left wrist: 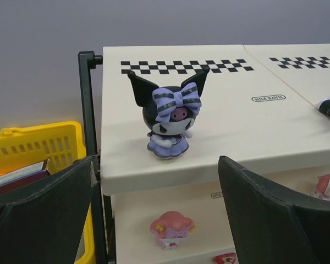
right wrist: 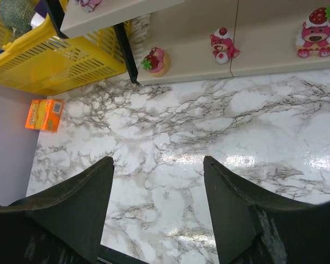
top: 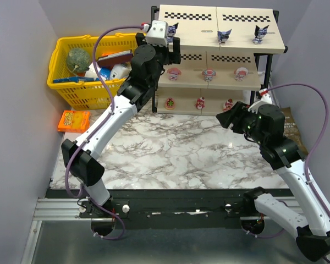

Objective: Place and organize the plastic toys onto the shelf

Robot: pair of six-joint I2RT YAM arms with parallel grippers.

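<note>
Blunt dark fingers (left wrist: 44,214) of the left gripper (left wrist: 157,176) fill the bottom of the left wrist view, spread wide with nothing between them. Just beyond stands a purple-black figurine (left wrist: 170,124), upright, with pointed ears and a striped bow. It touches neither finger and sits near the front left corner of the top board of the shelf (left wrist: 236,126). From overhead, the same tier carries a second purple-black figurine (top: 224,35) at mid-board and a third purple-black figurine (top: 259,34) toward the right end. The middle tier holds a pink-and-white trio (top: 209,74) spaced along the board, and the bottom tier a red-pink trio (top: 200,103). That makes nine on the shelf, one kind per tier, with none seen on the table or in either gripper. Judgement: placing looks done. What is left is likely only drawing the left arm clear, and perhaps evening the spacing; the figures' facing is too small to judge. The right gripper (right wrist: 158,165) hangs over the table before the shelf's right end, fingers apart and empty. The marble-pattern tabletop (top: 176,154) is glossy, white with grey veins. A yellow basket (top: 63,91) of larger items sits just left of the shelf, with an orange packet (top: 74,120) in front of it, at the marble sheet's left edge. Plain grey walls (top: 16,66) close in on three sides, and a purple cable (top: 313,104) loops from each arm.
</note>
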